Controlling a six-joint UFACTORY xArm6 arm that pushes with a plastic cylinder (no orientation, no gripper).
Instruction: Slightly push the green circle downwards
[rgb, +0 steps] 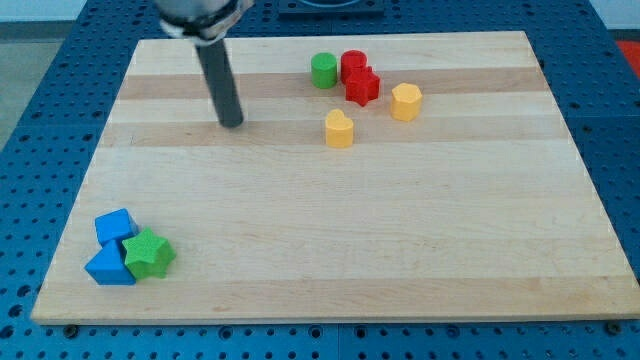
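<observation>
The green circle (323, 70) is a short green cylinder near the top middle of the wooden board (400, 240). It is close to a red cylinder (353, 65) on its right. My tip (231, 123) rests on the board well to the left of the green circle and a little lower, apart from every block.
A red star block (363, 87) sits just below the red cylinder. A yellow hexagon (406, 102) and a yellow heart (340, 129) lie lower right of the green circle. At the bottom left sit a blue cube (115, 226), a blue triangle (108, 267) and a green star (149, 253).
</observation>
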